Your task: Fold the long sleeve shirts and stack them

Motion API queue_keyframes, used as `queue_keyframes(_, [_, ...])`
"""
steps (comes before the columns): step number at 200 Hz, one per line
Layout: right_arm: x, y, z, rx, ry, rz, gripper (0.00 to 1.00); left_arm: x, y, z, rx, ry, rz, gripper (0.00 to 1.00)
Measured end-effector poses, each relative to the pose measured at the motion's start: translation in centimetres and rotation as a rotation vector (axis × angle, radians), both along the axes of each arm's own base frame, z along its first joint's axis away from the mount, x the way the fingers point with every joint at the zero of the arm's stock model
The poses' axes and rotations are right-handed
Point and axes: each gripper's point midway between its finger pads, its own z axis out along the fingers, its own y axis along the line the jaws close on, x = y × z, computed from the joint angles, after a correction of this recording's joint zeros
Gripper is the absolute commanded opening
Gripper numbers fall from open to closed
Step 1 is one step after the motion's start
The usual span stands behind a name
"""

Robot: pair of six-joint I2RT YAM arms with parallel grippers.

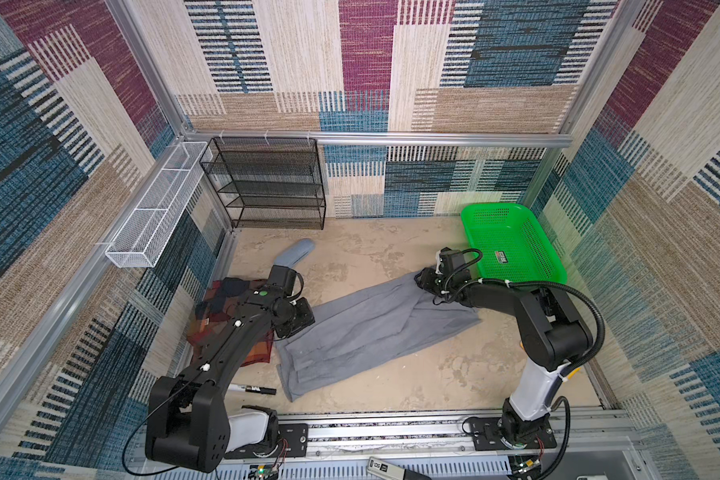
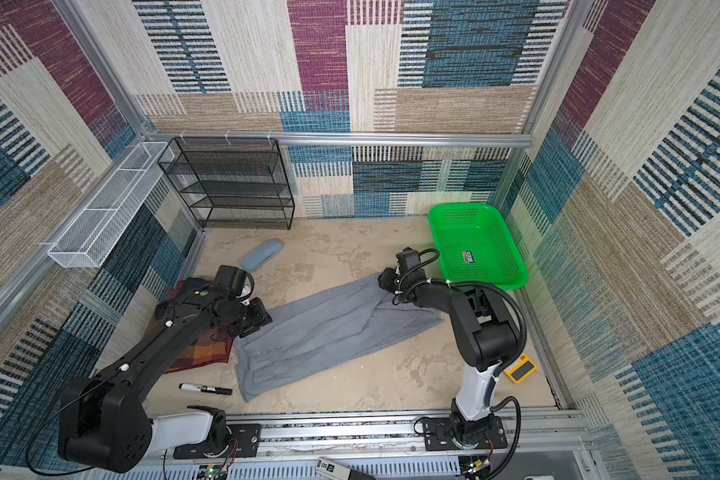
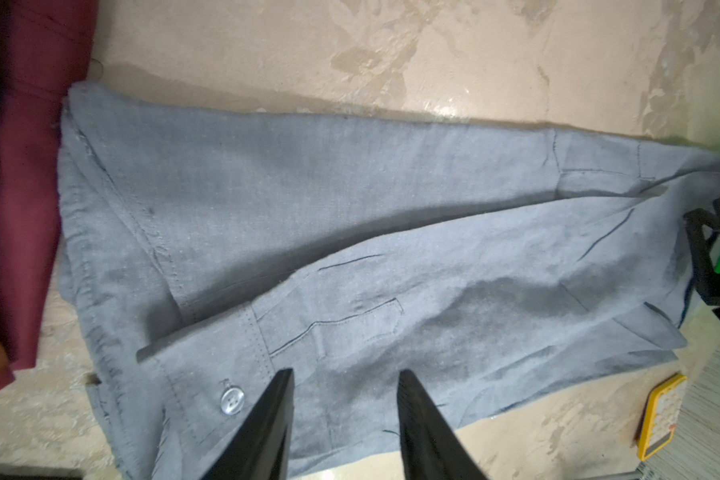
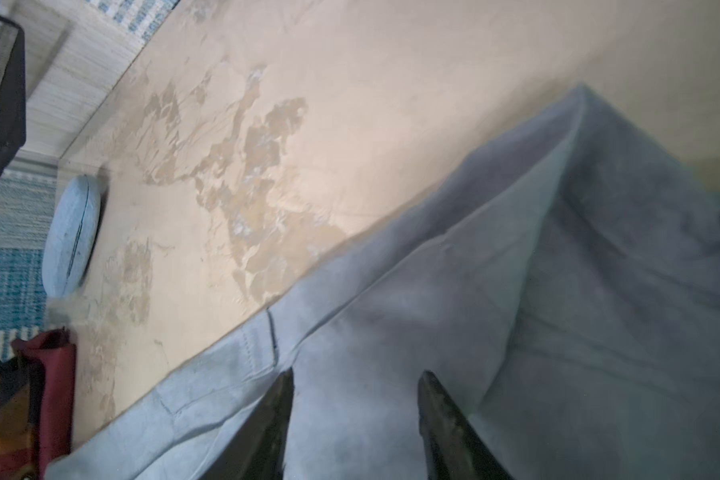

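Folding of the grey collared shirt is judged under way; left gripper and right gripper are held parted, empty, over it, so fresh pinches are needed.

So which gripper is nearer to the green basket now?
Right. The right gripper is over the grey shirt at its end just beside the green basket. The left gripper is at the opposite end, by the plaid shirt.
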Motion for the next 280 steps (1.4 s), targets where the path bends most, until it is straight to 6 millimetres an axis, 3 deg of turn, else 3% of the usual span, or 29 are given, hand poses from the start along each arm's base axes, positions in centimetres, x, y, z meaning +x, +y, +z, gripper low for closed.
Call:
queue_keyframes(18, [-0.6,2.0,2.1,-0.037,-0.046,0.039,0.55,-0.2,-0.8,-0.1,-0.002,0.004,-0.018,0.45])
queue_keyframes(41, [-3.3,6.8,3.4,0.016,-0.063,0.176,0.57,-0.3,-1.6,-0.8,-0.003,0.016,-0.04,0.45])
queue_keyframes(53, [-5.6,8.9,2.6,0.074,-0.02,0.248,0.57,-0.5,-1.8,-1.4,-0.006,0.03,-0.034,0.45])
queue_keyframes(79, [-9.2,10.8,0.0,0.132,0.086,0.307,0.58,-1.3,-2.0,-3.0,0.001,0.063,-0.041,0.45])
queue_keyframes(100, [-11.1,10.6,-2.6,0.146,0.159,0.307,0.6,-1.9,-1.9,-4.3,0.008,0.089,-0.04,0.44])
queue_keyframes(118, [-11.3,10.5,-2.8,0.176,0.143,0.3,0.64,-2.4,-1.8,-5.1,0.014,0.108,-0.04,0.44])
queue_keyframes(149, [-10.4,10.0,-3.1,0.22,0.12,0.299,0.66,-3.4,-1.6,-6.2,0.015,0.123,-0.031,0.44])
queue_keyframes(191, [-4.9,8.6,-2.6,0.209,0.047,0.311,0.67,-5.3,-2.2,-7.5,0.01,0.139,-0.037,0.44])
queue_keyframes(231, [-0.8,8.7,-2.3,0.096,0.023,0.35,0.69,-8.0,-3.7,-8.4,0.013,0.144,-0.065,0.44])
queue_keyframes(256, [0.6,8.0,-2.2,-0.003,0.025,0.34,0.69,-9.5,-5.7,-7.9,-0.018,0.121,-0.088,0.44])
queue_keyframes(280, [-0.1,6.7,-1.0,-0.07,0.043,0.322,0.7,-9.5,-7.2,-5.1,-0.071,0.018,-0.087,0.44])
